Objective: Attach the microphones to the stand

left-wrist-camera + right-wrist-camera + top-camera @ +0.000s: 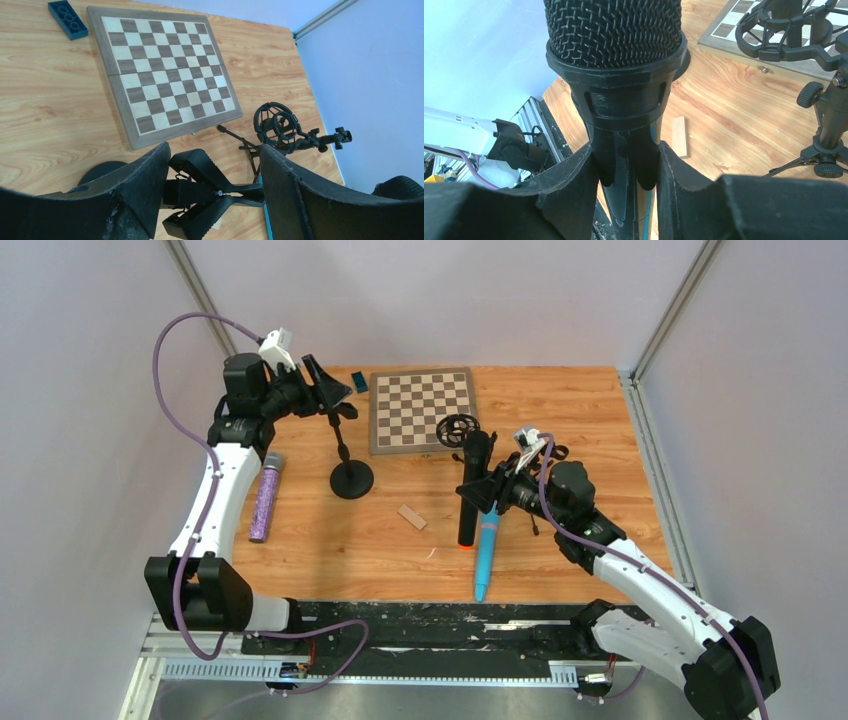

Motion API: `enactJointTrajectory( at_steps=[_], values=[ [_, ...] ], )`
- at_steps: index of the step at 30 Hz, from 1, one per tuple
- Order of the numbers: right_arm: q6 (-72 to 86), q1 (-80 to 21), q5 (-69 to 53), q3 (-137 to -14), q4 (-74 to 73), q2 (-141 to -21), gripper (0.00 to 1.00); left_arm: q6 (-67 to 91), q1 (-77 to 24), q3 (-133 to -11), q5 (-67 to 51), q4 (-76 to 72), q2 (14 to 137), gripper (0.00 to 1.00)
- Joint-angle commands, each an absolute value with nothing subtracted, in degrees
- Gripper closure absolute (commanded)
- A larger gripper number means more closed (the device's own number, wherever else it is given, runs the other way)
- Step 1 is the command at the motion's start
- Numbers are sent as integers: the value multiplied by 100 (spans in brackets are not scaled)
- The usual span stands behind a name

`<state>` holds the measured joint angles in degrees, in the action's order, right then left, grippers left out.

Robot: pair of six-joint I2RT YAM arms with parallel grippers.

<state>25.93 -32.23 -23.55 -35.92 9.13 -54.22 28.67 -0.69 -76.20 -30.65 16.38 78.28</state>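
The long black microphone (pixel 472 490) with an orange end (pixel 466 545) is held in my right gripper (pixel 487 492), which is shut on its body just below the grille (pixel 614 30). The right wrist view shows both fingers (pixel 574 175) pressed on it. The light blue microphone (pixel 487 552) lies on the table beside it. The purple microphone (pixel 266 498) lies at the left. The stand (pixel 351 478) has a round base and a spring clip (pixel 210 192) on top. My left gripper (pixel 318 385) sits around that clip, fingers not yet touching it.
A chessboard (pixel 422 408) lies at the back. A tripod stand with a round shock mount (pixel 458 428) stands by its near right corner and shows in the right wrist view (pixel 784 25). There is also a dark blue brick (pixel 358 382) and a small wooden block (pixel 411 517).
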Motion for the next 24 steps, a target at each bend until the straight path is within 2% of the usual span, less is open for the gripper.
enactJointTrajectory(
  at_steps=[1,14,24],
  values=[
    [2732,-3180,-2285,-3629,1090,-5350,100,2939,-35,-7527,-3191,1319,7743,27],
    [2742,-3155,-2259,-3612,1072,-5398,100,3018,-35,-7458,-3213,1261,7824,45],
    [2751,-3138,-2268,-3630,1056,-5410,100,3258,-35,-7221,-3379,1029,7649,78]
  ],
)
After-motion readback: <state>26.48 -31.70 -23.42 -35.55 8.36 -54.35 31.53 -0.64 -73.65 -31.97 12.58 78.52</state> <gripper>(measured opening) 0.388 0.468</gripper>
